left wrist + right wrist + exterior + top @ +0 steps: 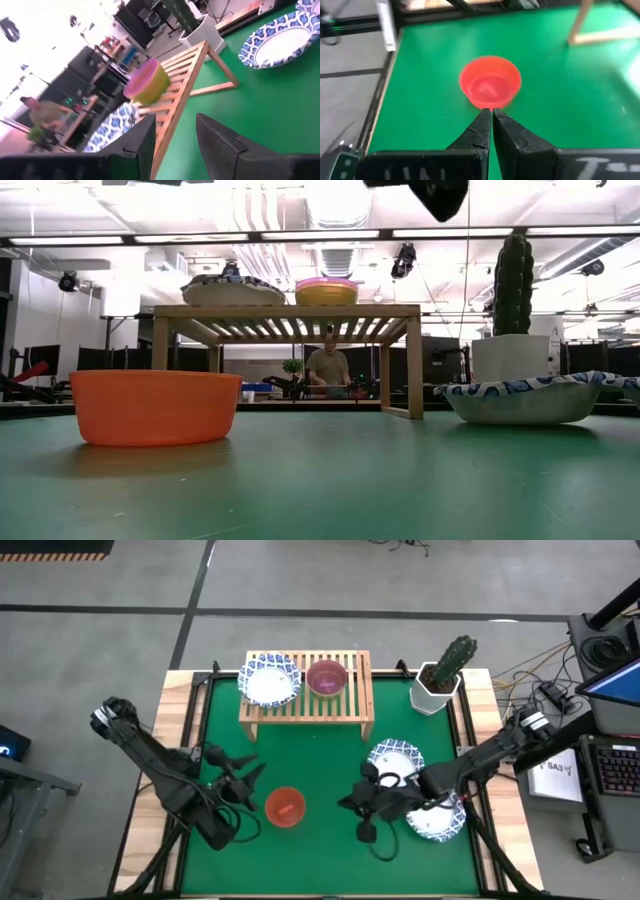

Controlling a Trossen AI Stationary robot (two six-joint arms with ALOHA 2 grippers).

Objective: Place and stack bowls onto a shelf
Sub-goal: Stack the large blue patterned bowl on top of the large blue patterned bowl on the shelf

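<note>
The shelf (306,692) stands at the far side of the green table (320,760), its slatted top carrying two items: a white bowl with a blue patterned rim (269,680) on the left portion and a purple bowl (326,677) just beside it toward the centre. In the left wrist view the purple bowl shows a yellow-green lower body, so it may be nested in a second bowl; this cannot be confirmed. The red bowl (285,807) sits upright on the table surface, near the front, between the two arms. Two further blue-rimmed bowls remain on the table at the right: one (396,759) nearer the shelf, and another (437,818) closer to the front edge, partly covered by the right arm. A white cactus pot (437,688) occupies the far right corner, beside the shelf. The left gripper (243,780) hangs above the table, left of the red bowl, with its fingers spread apart and empty. The right gripper (491,116) is positioned right of the red bowl, aimed at it, with fingertips pressed together and holding nothing. A person (327,366) is visible in the room beyond the table.
</note>
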